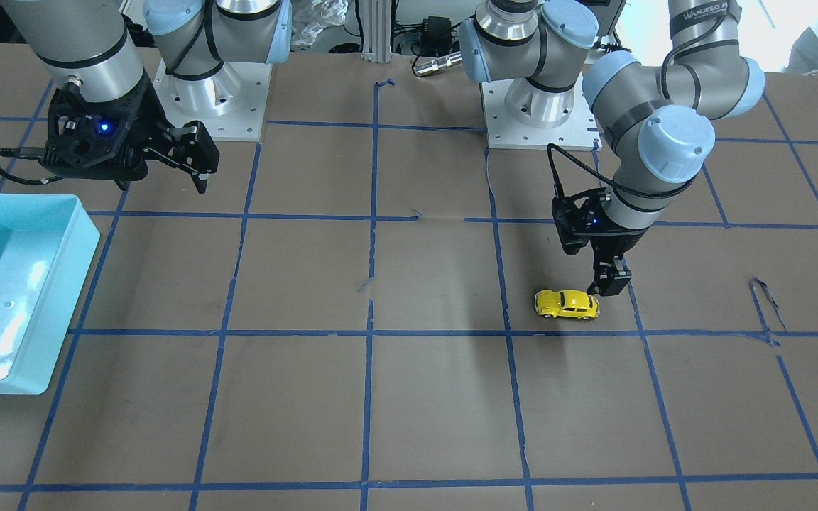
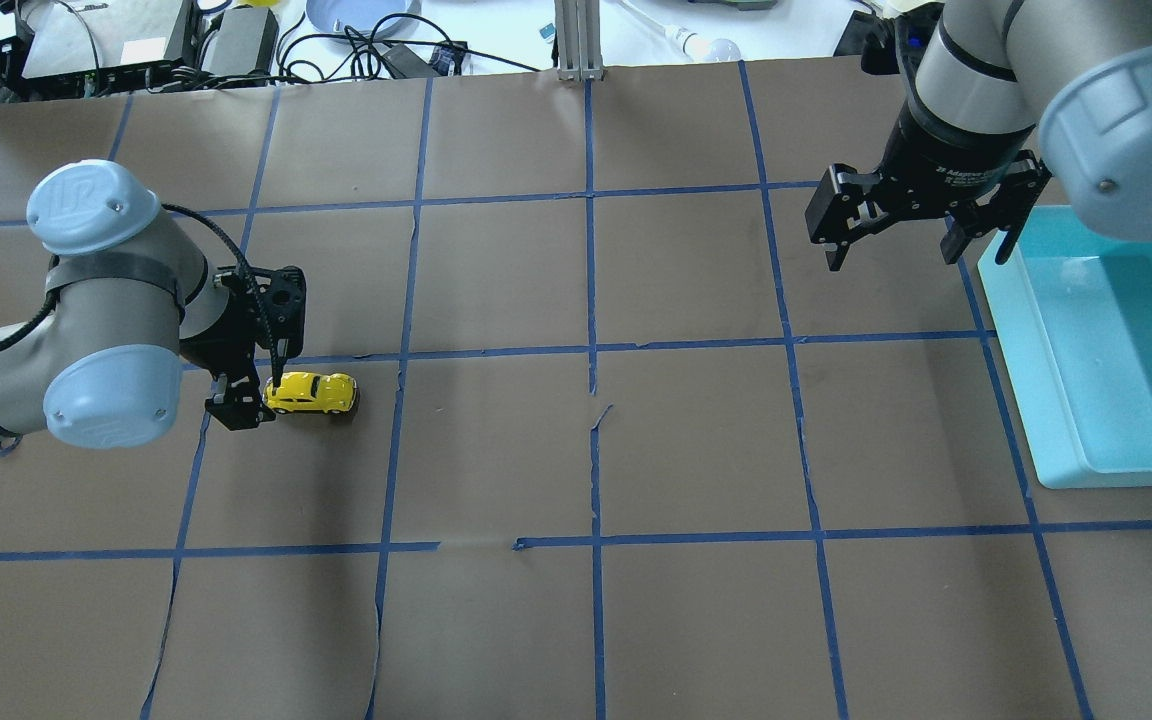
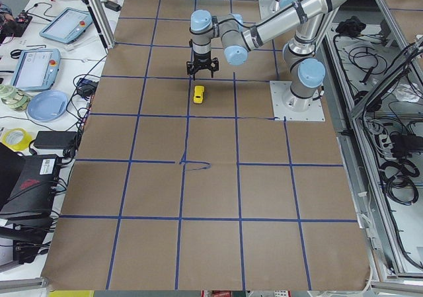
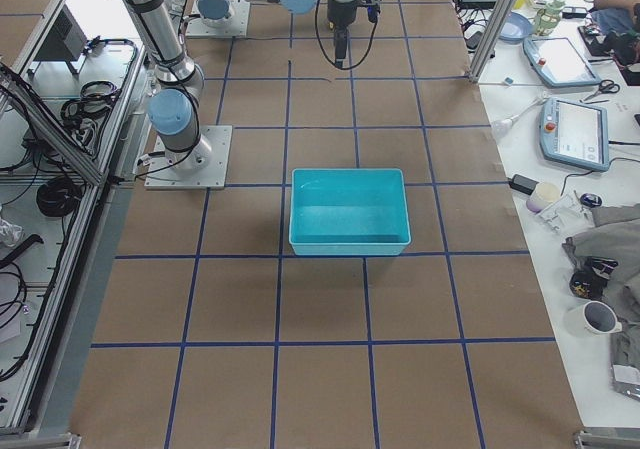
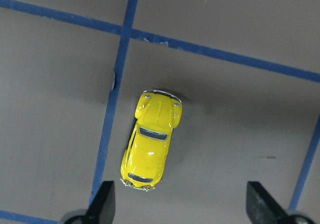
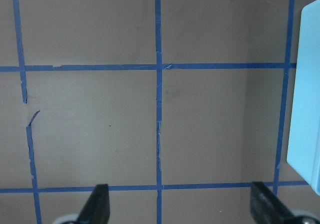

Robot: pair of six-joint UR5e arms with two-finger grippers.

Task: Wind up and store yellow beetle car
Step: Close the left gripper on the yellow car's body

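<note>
The yellow beetle car (image 2: 311, 392) stands on its wheels on the brown table, on the robot's left side; it also shows in the front view (image 1: 566, 304) and the left wrist view (image 5: 151, 136). My left gripper (image 2: 254, 395) is open and empty, raised over the table near the car (image 1: 611, 284). In the left wrist view the car lies just beyond the fingertips (image 5: 103, 204), nearer the left one, not between them. My right gripper (image 2: 916, 245) (image 1: 196, 160) is open and empty, raised over the table next to the bin.
A light blue bin (image 2: 1036, 400) stands at the table's right end; its rim shows in the front view (image 1: 61, 341) and the right wrist view (image 6: 305, 109). Blue tape lines grid the brown paper. Both arm bases are at the table's back.
</note>
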